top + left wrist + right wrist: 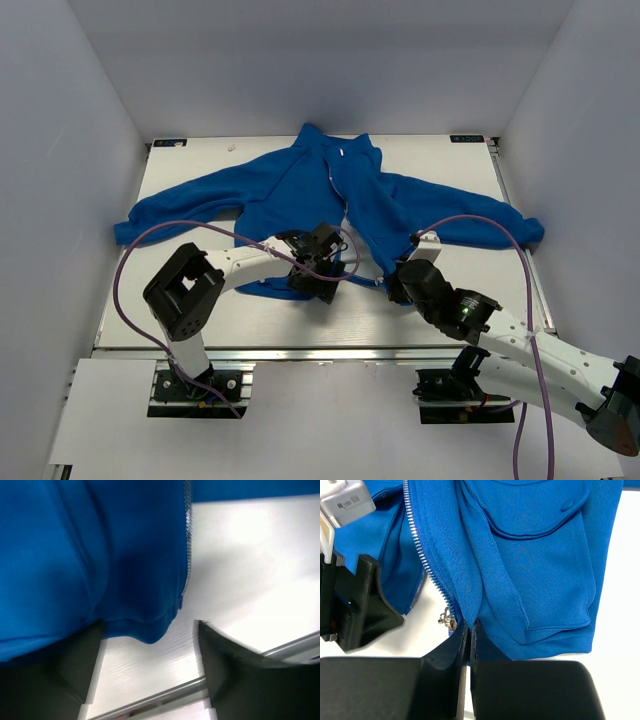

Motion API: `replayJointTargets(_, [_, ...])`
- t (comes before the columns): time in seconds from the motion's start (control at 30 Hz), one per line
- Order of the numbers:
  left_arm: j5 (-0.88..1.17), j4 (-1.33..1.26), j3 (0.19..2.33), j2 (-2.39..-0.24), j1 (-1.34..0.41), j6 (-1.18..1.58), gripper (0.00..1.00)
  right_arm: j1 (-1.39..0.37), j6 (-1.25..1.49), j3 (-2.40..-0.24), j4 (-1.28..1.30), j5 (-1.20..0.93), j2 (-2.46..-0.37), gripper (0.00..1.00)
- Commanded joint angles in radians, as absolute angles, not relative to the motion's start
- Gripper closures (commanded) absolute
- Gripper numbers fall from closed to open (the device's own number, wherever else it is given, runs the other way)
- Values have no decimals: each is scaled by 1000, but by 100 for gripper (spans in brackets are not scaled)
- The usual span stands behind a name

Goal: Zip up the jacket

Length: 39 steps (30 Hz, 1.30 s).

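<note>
A: Where is the jacket (300,195)?
B: Flat on the white table (440,165), collar on the side away from the arm bases, sleeves thrown out to either side. Its front edges part toward the hem.
A: And the arms?
B: Both are at the jacket's hem. The left gripper (149,630) has its fingers (75,665) spread wide. A corner of the hem hangs between them and nothing is clamped. The right gripper (468,630) is pressed together on the hem, right at the foot of the zipper (427,565).
A: What does the right wrist give that the overhead view doesn't?
B: A flapped pocket (540,580) beside the zipper with a round snap (566,504), the silver teeth one by one, and the small metal pull (447,620) just beside the pinching fingertips. From above, the zipper is only a pale line below the collar.
A: Any writing?
B: A grey box (345,500) over the jacket's other front panel carries a printed label, too small to read. A dark tag (170,142) sits beyond each sleeve at the table's far corners, unreadable too. The left wrist view is blurred, showing just fleece and a strip of teeth
</note>
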<state>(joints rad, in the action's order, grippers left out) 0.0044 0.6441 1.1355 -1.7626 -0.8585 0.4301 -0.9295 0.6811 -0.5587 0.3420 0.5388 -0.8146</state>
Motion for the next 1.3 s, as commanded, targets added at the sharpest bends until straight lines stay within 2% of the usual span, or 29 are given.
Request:
replayJointTargets(0.0, [14,655,1147,-1718,-868,429,9,-925,695,-549,327,552,-815,100])
replayJointTargets(0.23, [-31,660,1190,-1752,-867,445,11,-925,701,-549,331,551,-811,100])
replayJointTargets(0.47, [-87,683,1241,-1776,-867,486,23,-925,700,-548,333,552,-811,100])
replayJointTargets(0.77, [-98,684,1183,-1789,-868,494,26,-925,703,-543,344,566,-804,100])
replayJointTargets(0.87, [-112,686,1177,-1798,-868,496,31,-923,704,-538,341,571,-807,100])
replayJointTargets(0.9, [-109,681,1175,-1801,-870,492,38,-923,707,-535,341,571,-808,100])
replayJointTargets(0.93, [-107,672,1169,-1801,-870,492,40,-923,707,-534,344,571,-810,100])
replayJointTargets(1.27, [-123,657,1173,-1821,-891,488,41,-923,716,-537,362,575,-807,100])
